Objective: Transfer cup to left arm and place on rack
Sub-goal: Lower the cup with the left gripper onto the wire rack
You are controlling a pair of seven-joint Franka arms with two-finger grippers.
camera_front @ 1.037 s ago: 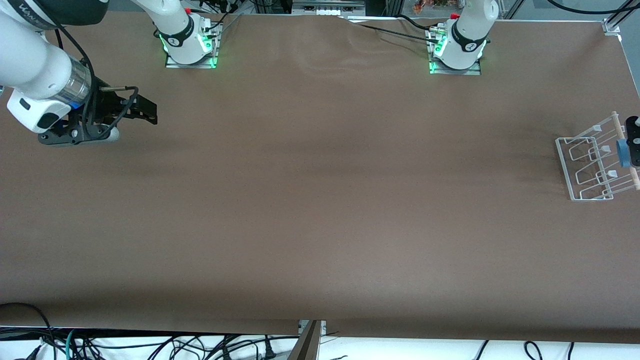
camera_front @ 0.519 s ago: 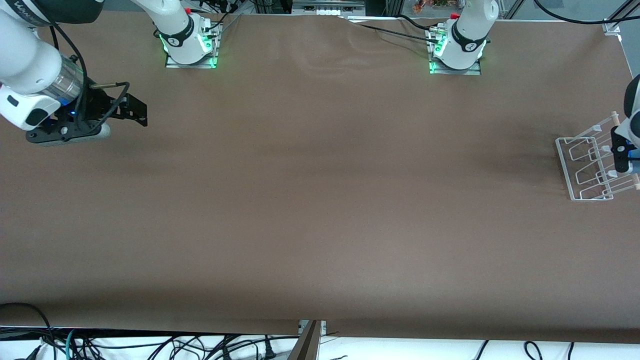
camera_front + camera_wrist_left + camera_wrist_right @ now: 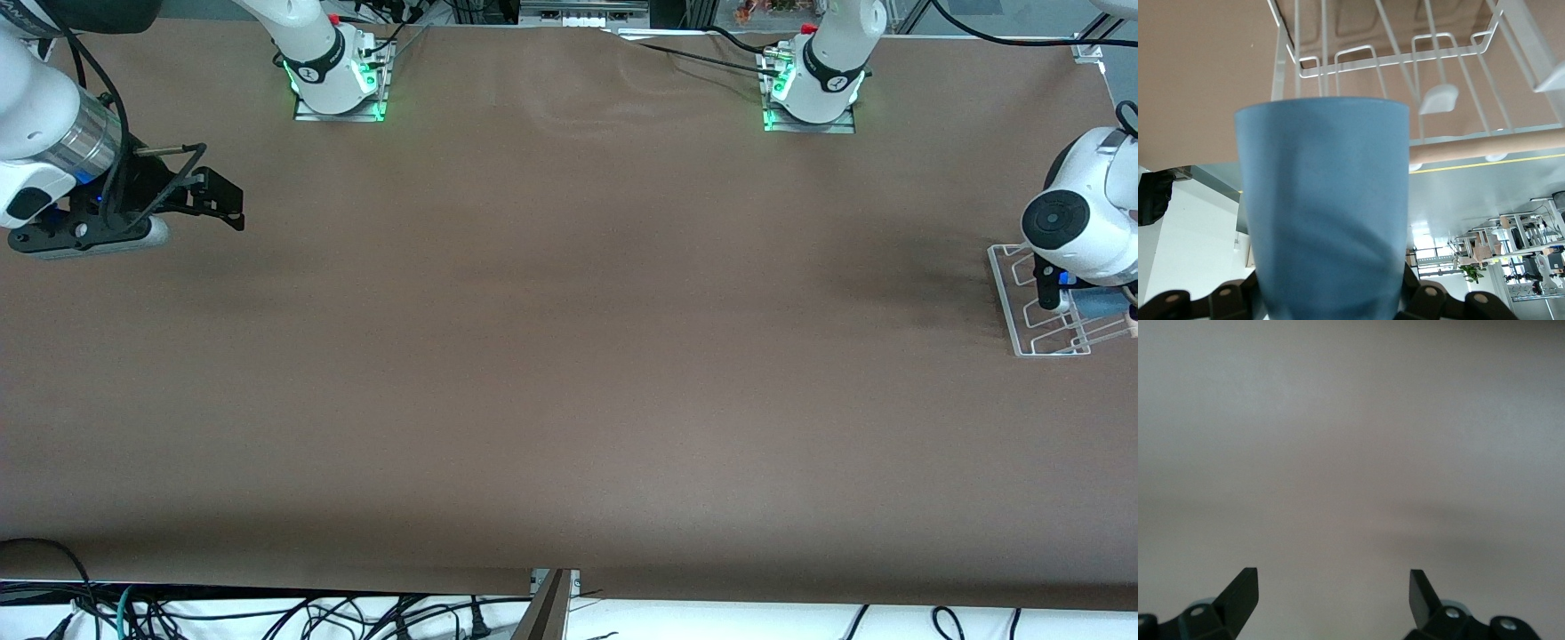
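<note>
The light-blue cup (image 3: 1325, 207) fills the left wrist view, held between the fingers of my left gripper (image 3: 1331, 303), which is shut on it. In the front view the cup (image 3: 1101, 304) lies sideways over the white wire rack (image 3: 1009, 293) at the left arm's end of the table, with the left arm's wrist (image 3: 1080, 218) above it. The rack's prongs (image 3: 1441, 100) and wooden rod (image 3: 1491, 145) show just past the cup's rim. My right gripper (image 3: 218, 197) is open and empty at the right arm's end of the table; its fingers (image 3: 1245, 593) show wide apart over bare table.
The brown table (image 3: 569, 356) stretches between the two arms. The arm bases (image 3: 338, 76) stand along the top of the front view. Cables hang below the table's front edge (image 3: 267, 613).
My left arm has swung in over the rack and lowered the cup toward it. My right gripper has drawn back toward the right arm's end of the table.
</note>
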